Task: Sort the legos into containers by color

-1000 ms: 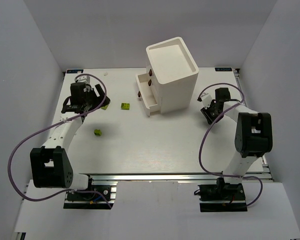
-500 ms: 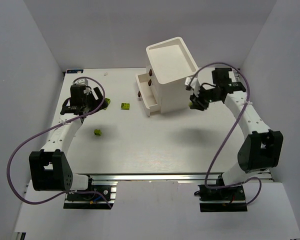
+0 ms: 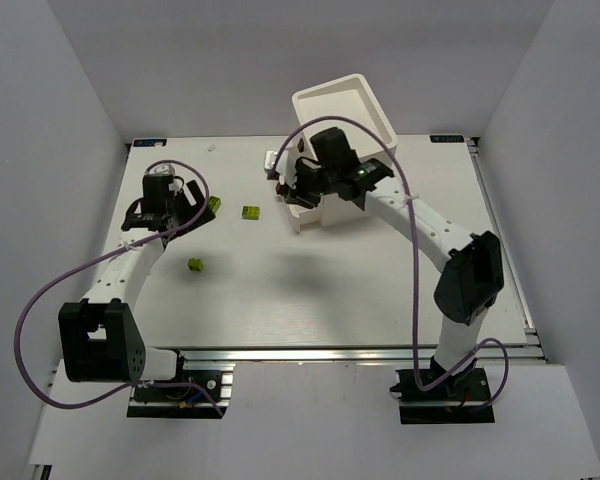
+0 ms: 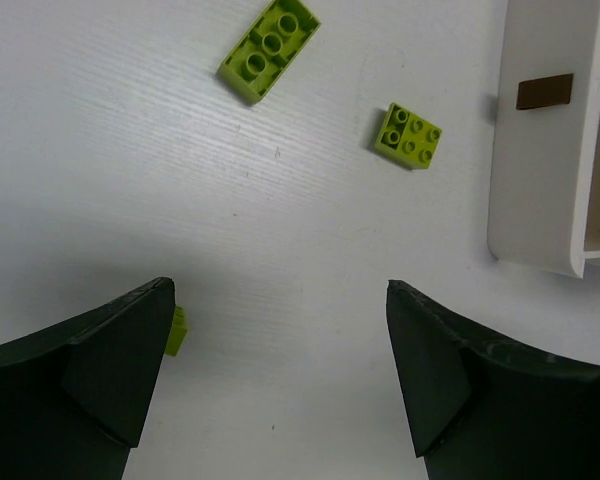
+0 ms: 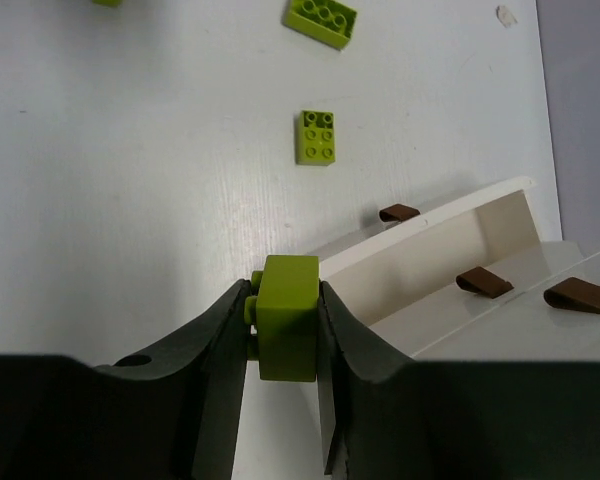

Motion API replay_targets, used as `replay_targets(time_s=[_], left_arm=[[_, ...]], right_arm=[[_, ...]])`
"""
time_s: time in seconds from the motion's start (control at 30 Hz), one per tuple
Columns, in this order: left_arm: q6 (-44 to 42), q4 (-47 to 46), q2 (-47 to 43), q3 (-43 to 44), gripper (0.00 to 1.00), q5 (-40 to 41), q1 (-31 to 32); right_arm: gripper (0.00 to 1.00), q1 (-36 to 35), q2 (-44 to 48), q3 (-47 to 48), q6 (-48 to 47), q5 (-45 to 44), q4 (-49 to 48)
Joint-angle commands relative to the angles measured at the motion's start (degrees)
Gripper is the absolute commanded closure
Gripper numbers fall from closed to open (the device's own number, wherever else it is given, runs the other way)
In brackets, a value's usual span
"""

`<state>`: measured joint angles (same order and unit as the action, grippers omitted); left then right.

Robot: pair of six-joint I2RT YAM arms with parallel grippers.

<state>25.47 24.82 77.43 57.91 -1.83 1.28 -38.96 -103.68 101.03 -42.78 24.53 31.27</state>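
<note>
1. Within the last second the right arm has swung from the right side of the worktop (image 3: pixel 330 290), past the white cabinet (image 3: pixel 345 115), round to its drawer front.
2. The right end effector (image 5: pixel 284 290) is clamped on a yellow-green brick (image 5: pixel 290 340). The brick hangs just at the lip of the pulled-out bottom drawer (image 5: pixel 450 240), so I'd judge the drop-off comes next.
3. The left end effector (image 4: pixel 280 300) has barely shifted. It is spread wide and empty, low over the worktop's left side.
4. Ahead of it lie a long brick (image 4: pixel 270 48) and a square brick (image 4: pixel 408 136), both yellow-green and unsorted. A third brick (image 3: pixel 194 264) sits nearer the arm bases.
5. From above the right arm covers the drawers, so I can't tell what they hold. The brown knobs (image 5: pixel 483 283) and upper drawer fronts crowd the carried brick's right side.
</note>
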Motion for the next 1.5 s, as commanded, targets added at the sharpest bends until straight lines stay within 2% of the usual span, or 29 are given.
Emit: replay_targets(time_s=[0.0,0.2,0.3,0.43,0.53,0.63,0.8,0.93,1.0,1.13,1.2,1.27,1.37,1.47], left_arm=[[2.5,3.2,-2.6,-1.2,0.04,0.9,-0.2],[9.8,7.9,-4.9,-0.9,0.04,3.3,-0.2],[14.3,8.9,-6.1,-1.0,0.04,3.1,-0.2],[18.2,9.6,-8.1,-1.8,0.05,2.2,-0.2],[20.8,11.7,-9.2,-2.0,0.06,2.6,-0.2],[24.7,15.5,-9.0,-1.8,0.06,3.3,-0.2],[32.8,20.8,-6.0,-1.4,0.04,-0.3,-0.2],[35.6,23.7,-2.9,0.1,0.03,-1.5,-0.2],[37.1,25.3,-1.6,0.8,0.03,-1.0,-0.2],[39.6,25.7,-1.2,-0.6,0.07,0.0,-0.2],[40.5,24.1,-0.8,-1.7,0.12,0.2,-0.2],[41.1,24.7,1.3,-1.4,0.13,1.0,-0.2],[41.6,26.0,5.2,0.7,0.13,4.6,-0.2],[40.3,25.7,8.6,1.9,0.12,7.6,-0.2]], right_arm=[[1.00,-1.0,-2.4,-1.5,2.2,-13.7,-12.4],[1.00,-1.0,-9.2,-2.1,-3.9,-19.3,-18.3],[0.96,-1.1,-12.9,-0.5,-6.9,-21.4,-19.4],[0.84,-1.1,-18.1,5.0,-9.4,-23.4,-18.3],[0.61,-1.1,-19.5,5.8,-11.9,-23.6,-17.6],[0.51,-1.2,-20.0,5.3,-14.1,-24.3,-17.3],[0.47,-1.4,-19.9,5.0,-16.9,-26.6,-16.2],[0.43,-1.6,-19.4,5.2,-19.2,-26.5,-14.7],[0.42,-1.4,-18.7,6.8,-17.9,-25.2,-12.3],[0.46,-1.0,-16.9,13.8,-10.1,-13.0,-4.7],[0.51,-0.9,-14.0,14.2,-5.9,-4.7,-3.1],[0.52,-0.7,-11.2,11.7,-4.8,3.6,-3.0],[0.48,-0.9,-4.4,3.8,-1.8,9.8,-7.3],[0.43,-0.8,1.4,-1.5,1.4,11.5,-10.3]])
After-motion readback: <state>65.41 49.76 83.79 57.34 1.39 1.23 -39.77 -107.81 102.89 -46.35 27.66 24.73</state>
